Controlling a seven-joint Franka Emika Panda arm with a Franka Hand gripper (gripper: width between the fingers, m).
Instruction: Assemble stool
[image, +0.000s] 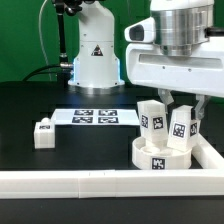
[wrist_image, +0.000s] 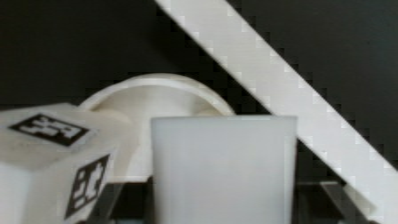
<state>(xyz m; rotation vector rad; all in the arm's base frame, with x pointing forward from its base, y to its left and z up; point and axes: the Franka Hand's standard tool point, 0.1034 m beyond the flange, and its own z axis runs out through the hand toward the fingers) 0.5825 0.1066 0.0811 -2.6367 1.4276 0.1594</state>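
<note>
The round white seat (image: 160, 153) lies in the corner of the L-shaped rail. Two white legs stand upright on it: one (image: 152, 119) stands free, the other (image: 181, 125) is between my fingers. My gripper (image: 181, 112) comes down from above and is shut on that leg. In the wrist view the held leg (wrist_image: 222, 160) fills the space between the fingers (wrist_image: 114, 198), with the tagged free leg (wrist_image: 63, 150) beside it and the seat rim (wrist_image: 164, 92) behind. A third leg (image: 43, 133) lies on the table at the exterior view's left.
The white L-shaped rail (image: 100, 181) runs along the front and up the exterior view's right side (image: 211, 150); it crosses the wrist view (wrist_image: 267, 70) diagonally. The marker board (image: 95, 117) lies behind the seat. The robot base (image: 95, 55) stands at the back.
</note>
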